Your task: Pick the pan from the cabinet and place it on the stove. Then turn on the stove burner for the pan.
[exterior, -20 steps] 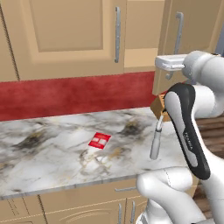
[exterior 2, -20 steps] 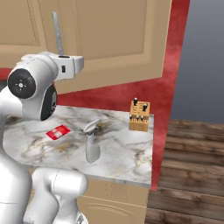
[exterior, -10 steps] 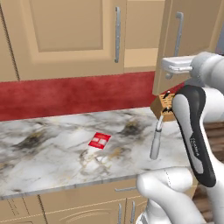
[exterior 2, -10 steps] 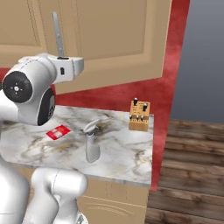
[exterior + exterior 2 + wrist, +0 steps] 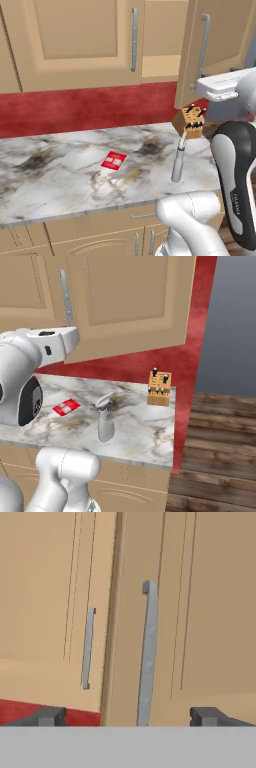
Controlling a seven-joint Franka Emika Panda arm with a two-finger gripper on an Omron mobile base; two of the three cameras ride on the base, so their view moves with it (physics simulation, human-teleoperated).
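The cabinet [image 5: 75,45] has two tan doors above the counter. Its right door [image 5: 222,40] stands swung partly out, and what is inside is hidden behind it. The pan is hidden and the stove is out of view. In the hand view my gripper [image 5: 128,717] is open, its fingertips [image 5: 47,716] set wide on either side of the right door's long silver handle [image 5: 147,657] without touching it. The left door's handle [image 5: 87,649] lies further back. My white hand [image 5: 60,345] hangs just below that silver handle [image 5: 65,296].
A marble counter [image 5: 60,175] runs below the cabinet. On it stand a wooden knife block [image 5: 190,121], a grey spray bottle [image 5: 177,162] and a flat red packet [image 5: 114,160]. The counter ends at the right [image 5: 172,421], with wooden floor [image 5: 220,456] beyond.
The jaws have gone from nearly shut to wide open, letting go of the right door's handle. The hand has drawn back a little from the door.
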